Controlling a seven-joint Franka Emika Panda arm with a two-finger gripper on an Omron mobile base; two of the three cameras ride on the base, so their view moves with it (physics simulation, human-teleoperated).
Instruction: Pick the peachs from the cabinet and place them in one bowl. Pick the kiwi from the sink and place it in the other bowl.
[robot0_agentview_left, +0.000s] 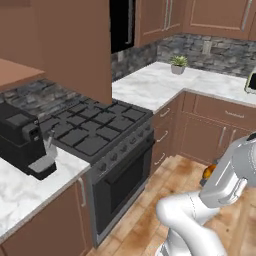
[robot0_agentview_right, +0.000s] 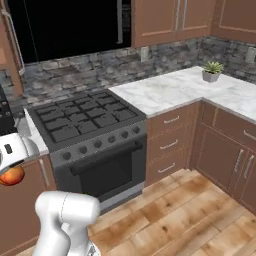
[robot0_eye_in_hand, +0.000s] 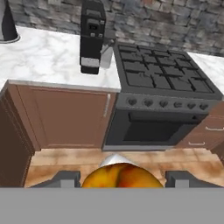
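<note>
1. A round yellow-orange peach with a red blush (robot0_eye_in_hand: 120, 176) is seen at the bottom centre of the hand view, set between the two dark finger tips of the claw (robot0_eye_in_hand: 120, 178); the claw is clenched on the peach.
2. In the right base view the same fruit (robot0_agentview_right: 11, 175) is seen at the left edge, just under the white hand. In the left base view a small orange patch of it (robot0_agentview_left: 208, 171) shows at the right, beside the white arm.
3. The peach is held in the air above the wooden plank floor (robot0_agentview_right: 185, 210), in front of the kitchen units and well apart from the counter.
4. A black gas stove with a dark grated cooktop and an oven door below (robot0_agentview_left: 95, 135) is placed in the middle of both base views; a row of round knobs is set along its front.
5. A black coffee machine (robot0_agentview_left: 22, 142) stands on the white marbled counter (robot0_agentview_left: 17, 192) at the left of the left base view, just beside the stove.
6. A small green potted plant in a grey pot (robot0_agentview_right: 212, 71) stands on the counter at the upper right of the right base view.
7. Brown wooden wall cabinets with long silver handles (robot0_agentview_right: 165, 20) are hung above a dark stone backsplash (robot0_agentview_right: 100, 65).
8. Brown drawers and doors (robot0_agentview_right: 170, 142) fill the space under the counter.
9. A white pointed shape is seen between the claw and the stove front.
10. No brand, label or writing can be read on any surface.
</note>
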